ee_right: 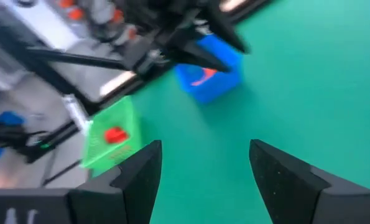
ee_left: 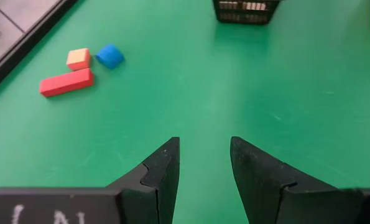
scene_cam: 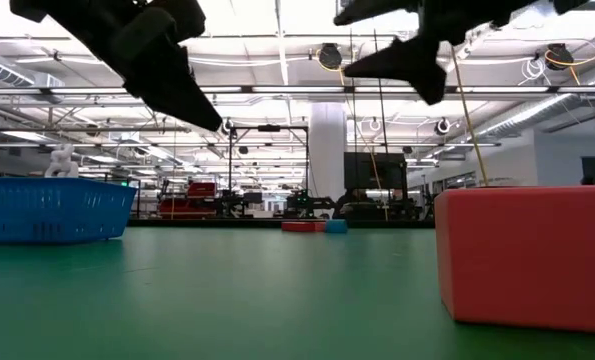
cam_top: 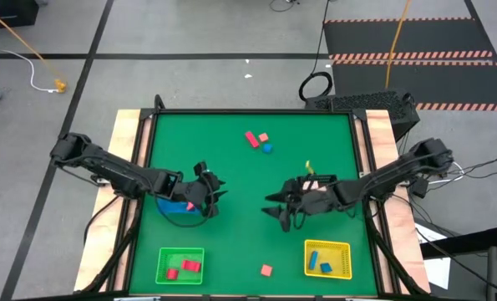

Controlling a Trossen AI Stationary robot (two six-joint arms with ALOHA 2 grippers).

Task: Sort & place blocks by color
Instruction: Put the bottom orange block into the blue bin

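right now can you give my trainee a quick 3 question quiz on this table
1. True or false: both the left gripper and the right gripper are empty and open.
2. Which tray holds red blocks only? A green tray B yellow tray C black tray
3. Fill in: the lone salmon cube at the near edge lies between the green tray and the ____ tray.

Key: 1 true. 2 A. 3 yellow.
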